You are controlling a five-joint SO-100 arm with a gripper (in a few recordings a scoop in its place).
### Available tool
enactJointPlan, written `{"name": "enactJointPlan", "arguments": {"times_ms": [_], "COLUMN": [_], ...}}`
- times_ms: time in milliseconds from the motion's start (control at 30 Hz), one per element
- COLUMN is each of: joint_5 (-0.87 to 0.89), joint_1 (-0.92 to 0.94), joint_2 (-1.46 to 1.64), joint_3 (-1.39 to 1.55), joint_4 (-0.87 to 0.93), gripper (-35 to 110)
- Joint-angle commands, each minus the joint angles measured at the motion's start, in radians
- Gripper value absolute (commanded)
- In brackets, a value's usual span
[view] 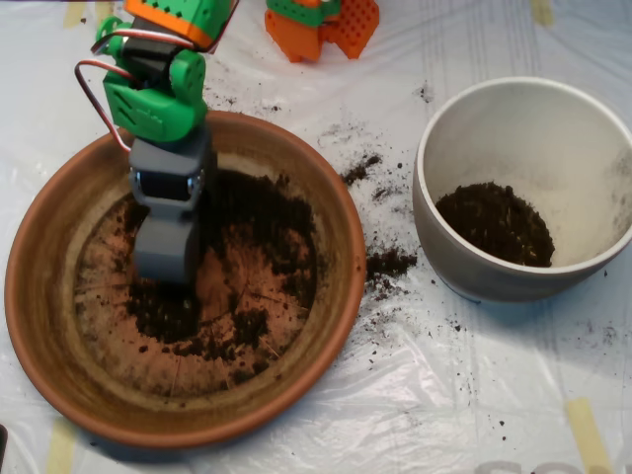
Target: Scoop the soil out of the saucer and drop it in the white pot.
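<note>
White plastic sheeting [415,395] covers the table, wrinkled, with tan tape strips [590,432] at the edges. Saucer [346,257] sits left; white pot [464,267] right, near it but apart. Soil [252,212] lies patchy across the saucer floor, thickest toward the upper right and around the scoop's tip, with bare stained terracotta between. A second mound of soil sits low in the pot, against its near wall. Spilled crumbs [387,263] lie on the sheeting in the gap between saucer and pot, more scattered toward the top. Arm [158,94], green and orange, reaches in from the upper left over the saucer rim. Grey scoop [168,252] points down into the saucer, its tip at the soil; its halves are apart. Orange and green part [326,25] stands at the top edge, clear of both vessels.
</note>
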Motion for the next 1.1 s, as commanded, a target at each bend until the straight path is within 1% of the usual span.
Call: {"name": "enactJointPlan", "arguments": {"times_ms": [0, 67, 100, 133, 167, 467, 600, 833, 1067], "joint_5": [-0.021, -0.032, -0.044, -0.055, -0.066, -0.058, -0.055, -0.064, -0.092], "joint_1": [-0.015, -0.017, -0.017, -0.020, -0.021, 0.014, 0.026, 0.026, 0.032], "joint_2": [0.035, 0.006, -0.009, -0.032, -0.052, -0.212, -0.342, -0.387, -0.563], "joint_3": [-0.058, -0.103, -0.127, -0.156, -0.184, -0.367, -0.549, -0.611, -0.868], "joint_4": [0.020, 0.044, 0.060, 0.080, 0.097, 0.161, 0.287, 0.342, 0.526], "gripper": [32, 36, 45, 50, 50, 49, 49, 49, 47]}}
